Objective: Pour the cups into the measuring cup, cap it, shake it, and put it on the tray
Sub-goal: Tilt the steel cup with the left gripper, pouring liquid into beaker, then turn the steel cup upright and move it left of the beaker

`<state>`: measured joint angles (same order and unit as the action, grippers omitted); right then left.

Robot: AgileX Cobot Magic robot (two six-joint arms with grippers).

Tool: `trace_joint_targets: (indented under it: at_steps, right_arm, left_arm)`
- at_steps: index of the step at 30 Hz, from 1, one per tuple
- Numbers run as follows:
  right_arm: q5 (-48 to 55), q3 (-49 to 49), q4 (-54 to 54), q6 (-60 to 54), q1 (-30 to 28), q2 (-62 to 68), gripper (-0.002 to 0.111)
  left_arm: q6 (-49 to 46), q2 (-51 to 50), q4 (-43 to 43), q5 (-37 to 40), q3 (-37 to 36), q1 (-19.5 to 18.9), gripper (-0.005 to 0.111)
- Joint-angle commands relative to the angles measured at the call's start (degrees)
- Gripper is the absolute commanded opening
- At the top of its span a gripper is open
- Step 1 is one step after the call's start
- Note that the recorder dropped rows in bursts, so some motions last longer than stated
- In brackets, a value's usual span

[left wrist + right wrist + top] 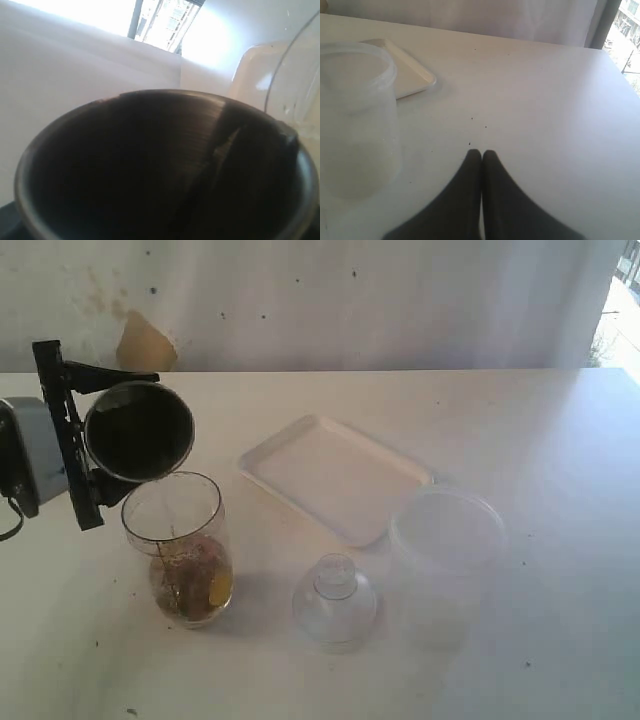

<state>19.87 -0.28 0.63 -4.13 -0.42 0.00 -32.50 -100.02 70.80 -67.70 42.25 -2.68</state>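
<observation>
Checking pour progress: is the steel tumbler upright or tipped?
Tipped: the steel tumbler lies on its side, mouth just above the measuring cup.

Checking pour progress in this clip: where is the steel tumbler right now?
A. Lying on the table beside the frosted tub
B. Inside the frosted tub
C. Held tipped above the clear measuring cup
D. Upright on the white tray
C: the left gripper holds the steel tumbler tilted on its side just above the open measuring cup, which has brownish contents at its bottom.
</observation>
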Motion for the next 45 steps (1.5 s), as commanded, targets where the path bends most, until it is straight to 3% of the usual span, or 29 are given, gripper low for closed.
trace_joint_targets:
  at_steps: [1,7,12,17,25,37,45]
  right_arm:
    - [-0.2,0.3,-0.2,-0.1,-0.2,0.0,0.0]
    - [-0.2,0.3,-0.2,-0.1,-0.2,0.0,0.0]
    - [-0.2,0.3,-0.2,-0.1,-0.2,0.0,0.0]
    - [-0.2,0.3,-0.2,-0.1,-0.2,0.0,0.0]
    - [-0.2,0.3,-0.2,-0.1,-0.2,0.0,0.0]
    - [-0.2,0.3,-0.2,-0.1,-0.2,0.0,0.0]
    - [-0.2,0.3,-0.2,-0.1,-0.2,0.0,0.0]
  left_arm:
    - [13.0,0.6,-1.7,-2.3,0.6,0.1,0.0]
    - [28.3,0.6,-5.5,-2.3,0.6,0.1,0.0]
    - [49.1,0.6,-18.8,-2.3,0.6,0.1,0.0]
    - [57.9,0.6,-27.3,5.6,0.6,0.1,0.0]
    - [54.4,0.3,-33.7,17.2,0.6,0.1,0.0]
    - [52.9,-14.2,-35.2,11.5,10.2,0.1,0.0]
    - [46.2,-23.7,-35.2,2.9,15.1,0.1,0.0]
